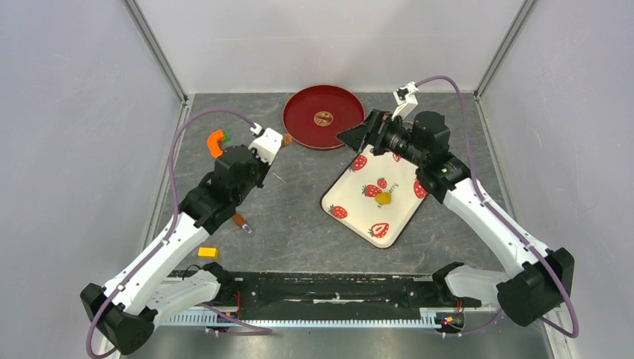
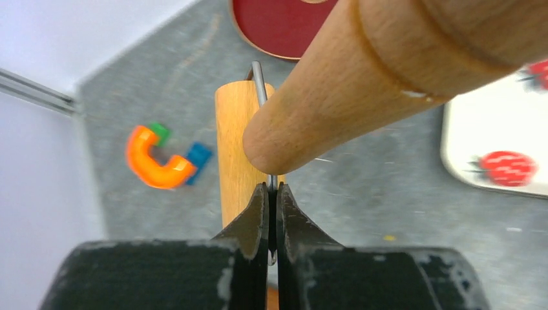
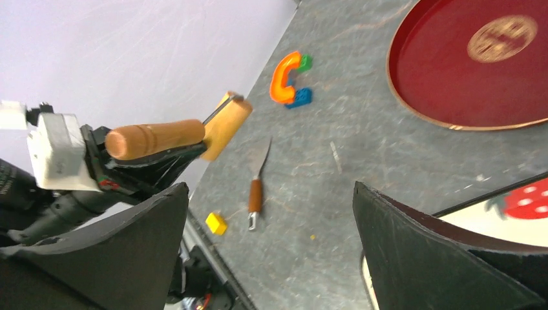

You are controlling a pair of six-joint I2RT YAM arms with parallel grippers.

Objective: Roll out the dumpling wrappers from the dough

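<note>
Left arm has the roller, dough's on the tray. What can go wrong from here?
1. The left gripper is shut only on the thin wire frame of the roller, not its handle; pressing down may twist it.
2. The right gripper hangs open over the far end of the tray; the arms might clash there.
3. Nothing holds the tray, so rolling the dough could push it.
</note>
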